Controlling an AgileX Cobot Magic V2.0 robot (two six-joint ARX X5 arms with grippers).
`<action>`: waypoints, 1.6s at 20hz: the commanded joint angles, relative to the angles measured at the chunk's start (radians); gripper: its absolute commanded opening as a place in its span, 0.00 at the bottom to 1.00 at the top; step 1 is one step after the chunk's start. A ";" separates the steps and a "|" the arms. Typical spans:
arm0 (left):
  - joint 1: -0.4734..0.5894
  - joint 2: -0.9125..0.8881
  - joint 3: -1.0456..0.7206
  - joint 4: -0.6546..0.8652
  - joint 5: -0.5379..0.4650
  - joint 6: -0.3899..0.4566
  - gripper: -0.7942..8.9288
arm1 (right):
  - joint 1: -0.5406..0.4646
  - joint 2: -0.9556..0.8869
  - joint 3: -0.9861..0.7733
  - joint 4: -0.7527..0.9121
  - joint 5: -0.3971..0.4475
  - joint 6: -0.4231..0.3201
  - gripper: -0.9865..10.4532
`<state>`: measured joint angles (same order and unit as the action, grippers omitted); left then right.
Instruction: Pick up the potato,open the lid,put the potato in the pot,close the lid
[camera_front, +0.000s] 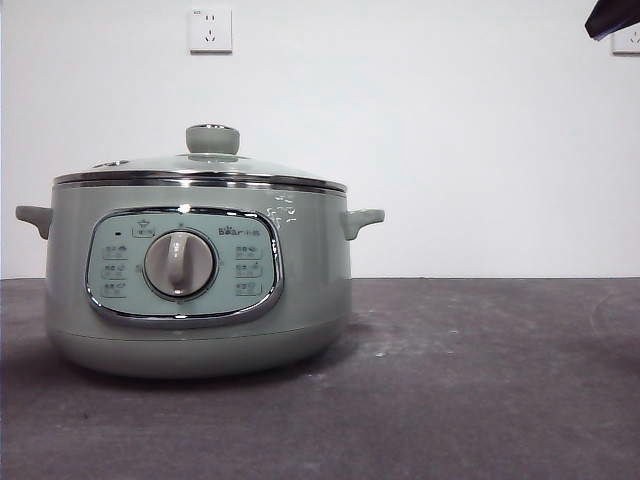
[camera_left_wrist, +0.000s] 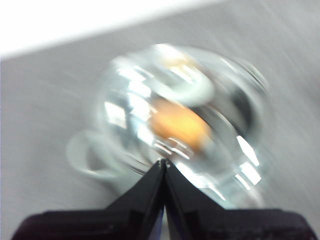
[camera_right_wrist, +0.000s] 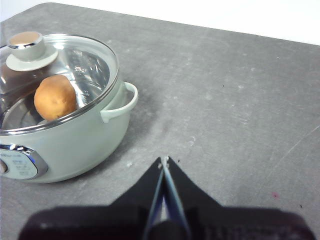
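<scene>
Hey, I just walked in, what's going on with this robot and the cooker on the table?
Nothing is being held at this moment. The potato lies inside the pot, and the lid sits closed on top. The left gripper is above the pot with its jaws shut and empty. The right gripper is off to the side over the bare table, also shut.

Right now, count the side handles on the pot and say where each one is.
2. One handle juts from one side of the pot, the other handle from the opposite side, both just under the chrome rim.
</scene>
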<state>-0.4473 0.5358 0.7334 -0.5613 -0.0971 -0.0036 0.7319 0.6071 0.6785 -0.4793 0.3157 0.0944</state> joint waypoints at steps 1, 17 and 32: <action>0.126 -0.076 -0.094 0.098 0.002 -0.034 0.08 | 0.001 -0.002 -0.006 0.003 0.002 0.013 0.07; 0.397 -0.534 -0.730 0.374 0.049 -0.071 0.08 | 0.001 -0.001 -0.006 0.003 0.002 0.013 0.07; 0.397 -0.534 -0.730 0.375 0.052 -0.079 0.08 | 0.001 -0.001 -0.006 0.001 0.002 0.013 0.07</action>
<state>-0.0532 0.0048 0.0181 -0.1844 -0.0456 -0.0727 0.7319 0.6071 0.6785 -0.4801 0.3157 0.0944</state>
